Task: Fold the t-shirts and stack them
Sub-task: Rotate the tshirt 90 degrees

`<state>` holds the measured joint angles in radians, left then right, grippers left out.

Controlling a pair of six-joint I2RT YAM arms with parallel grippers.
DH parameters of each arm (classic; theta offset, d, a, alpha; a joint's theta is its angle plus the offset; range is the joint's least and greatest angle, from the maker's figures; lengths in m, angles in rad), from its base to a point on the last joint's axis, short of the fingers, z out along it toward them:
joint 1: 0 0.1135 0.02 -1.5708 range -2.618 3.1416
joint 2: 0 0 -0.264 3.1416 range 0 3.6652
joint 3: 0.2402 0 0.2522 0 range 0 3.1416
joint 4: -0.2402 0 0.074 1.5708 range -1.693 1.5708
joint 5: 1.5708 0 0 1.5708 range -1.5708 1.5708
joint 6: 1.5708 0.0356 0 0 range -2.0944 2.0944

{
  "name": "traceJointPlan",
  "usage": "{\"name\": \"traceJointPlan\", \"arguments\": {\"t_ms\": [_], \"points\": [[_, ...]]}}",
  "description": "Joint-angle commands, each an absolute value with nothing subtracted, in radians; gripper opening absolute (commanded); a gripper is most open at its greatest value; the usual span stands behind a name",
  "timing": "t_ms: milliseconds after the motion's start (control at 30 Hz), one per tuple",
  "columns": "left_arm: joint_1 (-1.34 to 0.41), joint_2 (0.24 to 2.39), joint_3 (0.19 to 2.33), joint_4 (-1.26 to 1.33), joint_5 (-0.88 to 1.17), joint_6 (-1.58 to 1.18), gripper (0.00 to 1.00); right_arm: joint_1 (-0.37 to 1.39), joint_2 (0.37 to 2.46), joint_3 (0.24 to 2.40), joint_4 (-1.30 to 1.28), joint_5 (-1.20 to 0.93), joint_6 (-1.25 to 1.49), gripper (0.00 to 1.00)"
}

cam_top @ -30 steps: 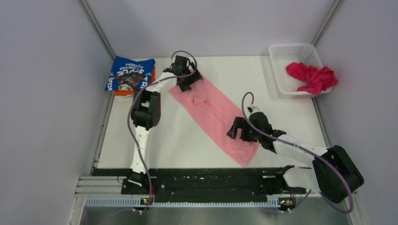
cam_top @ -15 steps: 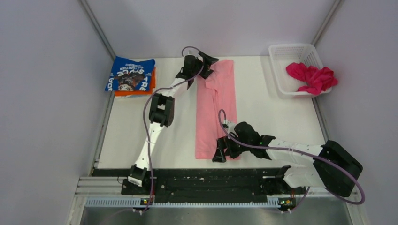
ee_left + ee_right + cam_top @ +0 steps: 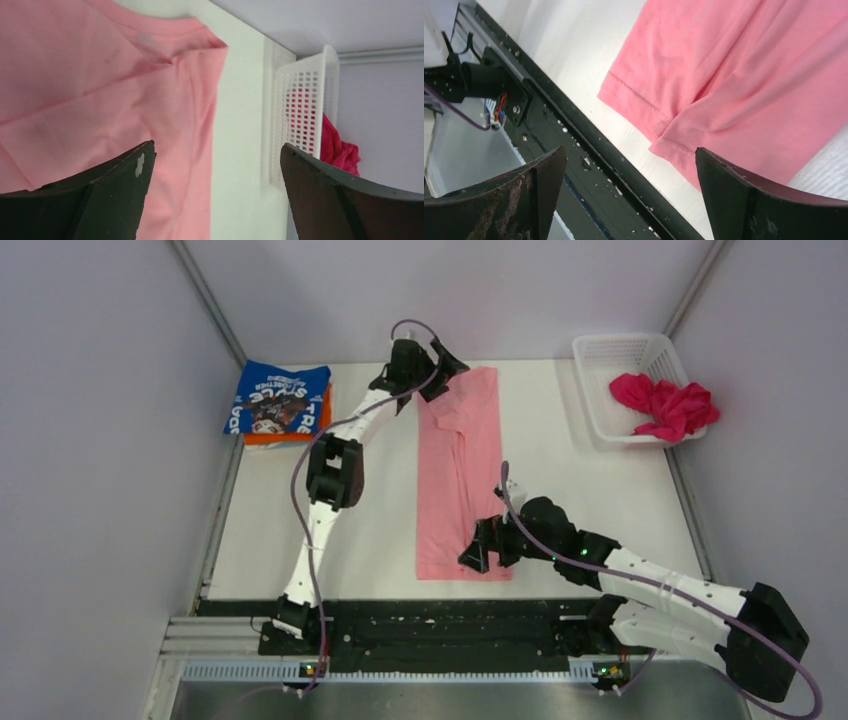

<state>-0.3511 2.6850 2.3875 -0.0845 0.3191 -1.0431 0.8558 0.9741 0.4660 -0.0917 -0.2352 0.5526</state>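
The light pink t-shirt (image 3: 460, 475) lies flat on the table as a long folded strip, collar end far, hem near. My left gripper (image 3: 437, 368) is open and empty over its far left corner; the pink cloth (image 3: 100, 80) fills the left wrist view. My right gripper (image 3: 478, 550) is open and empty over the near hem (image 3: 664, 135). The blue printed t-shirt (image 3: 278, 397) lies folded on the orange t-shirt (image 3: 268, 438) at the far left. The magenta t-shirt (image 3: 665, 403) is crumpled in the basket and also shows in the left wrist view (image 3: 340, 145).
A white lattice basket (image 3: 612, 360) stands at the far right corner, also in the left wrist view (image 3: 300, 110). A black rail (image 3: 440, 625) runs along the table's near edge and shows in the right wrist view (image 3: 589, 155). Grey walls enclose the table on three sides.
The pink shirt swung from a diagonal to a straight strip. Both grippers then rose, still open. The right arm drew back a little from the near hem.
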Motion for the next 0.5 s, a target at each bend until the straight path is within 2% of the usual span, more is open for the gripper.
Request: {"name": "traceJointPlan", "arguments": {"t_ms": [0, 100, 200, 267, 367, 467], "points": [[-0.39, 2.335, 2.319, -0.21, 0.307, -0.81, 0.99, 0.866, 0.889, 0.474, -0.168, -0.064, 0.644, 0.99], [-0.421, 2.162, 2.197, -0.342, 0.271, -0.697, 0.99, 0.866, 0.834, 0.477, -0.268, 0.028, 0.653, 0.99], [-0.483, 1.971, 2.025, -0.526, 0.034, -0.62, 0.99, 0.864, 0.804, 0.497, -0.41, 0.125, 0.683, 0.99], [-0.529, 1.817, 1.803, -0.504, -0.057, -0.613, 0.99, 0.862, 0.804, 0.503, -0.479, 0.153, 0.707, 0.98], [-0.57, 1.59, 1.394, -0.382, -0.055, -0.667, 0.99, 0.861, 0.812, 0.486, -0.484, 0.116, 0.736, 0.94], [-0.598, 1.428, 1.141, -0.384, -0.021, -0.736, 0.99, 0.861, 0.837, 0.479, -0.481, 0.112, 0.782, 0.86]]}}
